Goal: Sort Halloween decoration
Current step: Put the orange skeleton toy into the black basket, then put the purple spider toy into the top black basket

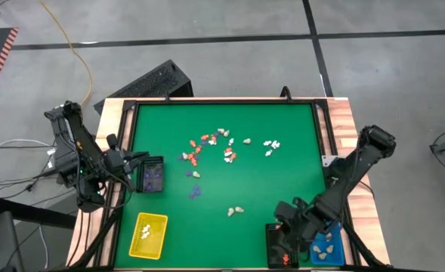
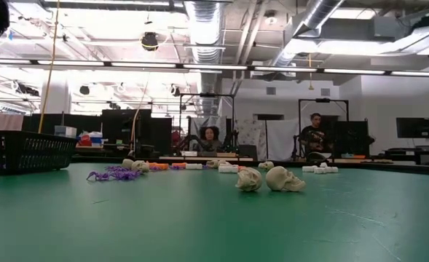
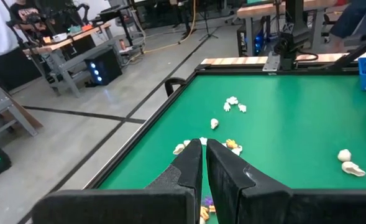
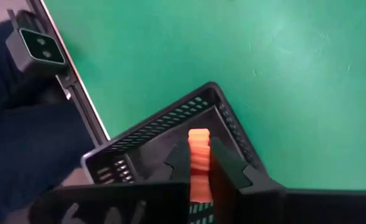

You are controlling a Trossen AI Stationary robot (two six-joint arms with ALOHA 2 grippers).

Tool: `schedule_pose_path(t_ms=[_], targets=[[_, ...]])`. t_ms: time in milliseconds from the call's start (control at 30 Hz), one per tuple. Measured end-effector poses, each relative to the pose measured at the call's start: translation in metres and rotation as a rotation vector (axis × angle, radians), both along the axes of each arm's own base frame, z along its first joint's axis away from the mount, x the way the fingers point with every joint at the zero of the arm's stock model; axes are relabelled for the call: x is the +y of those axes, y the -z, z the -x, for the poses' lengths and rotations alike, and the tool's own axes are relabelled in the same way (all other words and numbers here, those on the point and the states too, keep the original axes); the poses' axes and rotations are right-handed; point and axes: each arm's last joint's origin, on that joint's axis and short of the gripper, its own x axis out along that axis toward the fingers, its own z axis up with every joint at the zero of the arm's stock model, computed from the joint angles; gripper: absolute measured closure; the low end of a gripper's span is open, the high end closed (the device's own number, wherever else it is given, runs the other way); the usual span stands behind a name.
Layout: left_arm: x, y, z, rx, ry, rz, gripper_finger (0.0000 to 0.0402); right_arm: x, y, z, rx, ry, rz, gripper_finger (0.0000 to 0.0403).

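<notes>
High view first: the left tool [image 1: 131,161] sits at the table's left edge beside a black tray [image 1: 151,175] holding purple figurines, while the right tool [image 1: 285,229] hangs over another black tray [image 1: 277,245] at the near right corner, with a blue tray [image 1: 326,248] just beside it and a yellow tray [image 1: 148,235] holding white pieces at the near left. Most of the loose figurines [image 1: 211,143] lie scattered across the middle of the green table [image 1: 282,174], well apart from both tools; a beige pair [image 1: 236,211] lies nearer the right tool. Low view: two cream skull figurines [image 2: 270,179] rest touching each other on the felt, a purple piece [image 2: 111,174] farther left, more in a row behind, and people sit in the room beyond. Left wrist view: this tool's fingers [image 3: 192,168] stand pressed together, holding nothing, with figurines ahead of them on the felt. Right wrist view: the narrow fingers [image 4: 223,163] pinch an orange figurine [image 4: 199,149] directly above the black tray's open mesh.
</notes>
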Motion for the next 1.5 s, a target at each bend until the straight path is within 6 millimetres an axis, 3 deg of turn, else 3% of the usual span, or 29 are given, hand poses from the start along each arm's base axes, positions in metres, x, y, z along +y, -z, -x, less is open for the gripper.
schedule_pose_path(t_ms=[467, 567, 667, 867, 1100, 1300, 1500], targets=[[0.0, 0.0, 0.0, -0.001, -0.001, 0.0, 0.0388, 0.009, 0.0, 0.01, 0.043, 0.096, -0.099, 0.028], [0.0, 0.0, 0.0, -0.001, 0.0, -0.001, 0.0388, 0.006, 0.001, 0.008, 0.044, 0.104, -0.071, 0.0257], [0.0, 0.0, 0.0, -0.01, -0.006, -0.006, 0.0388, -0.003, -0.001, -0.001, -0.07, 0.076, 0.059, 0.0243], [0.0, -0.001, 0.0, -0.017, -0.01, -0.021, 0.0388, -0.041, -0.009, -0.047, -0.313, 0.013, 0.446, 0.0241], [0.001, -0.001, 0.0, -0.031, -0.019, -0.031, 0.0388, -0.089, -0.002, -0.134, -0.505, -0.216, 0.646, 0.024], [0.001, -0.001, 0.0, -0.031, -0.019, -0.03, 0.0388, -0.119, 0.042, -0.192, -0.674, -0.425, 0.603, 0.0242], [0.001, -0.001, 0.0, -0.035, -0.02, -0.032, 0.0388, -0.148, 0.082, -0.222, -0.774, -0.451, 0.602, 0.0242]])
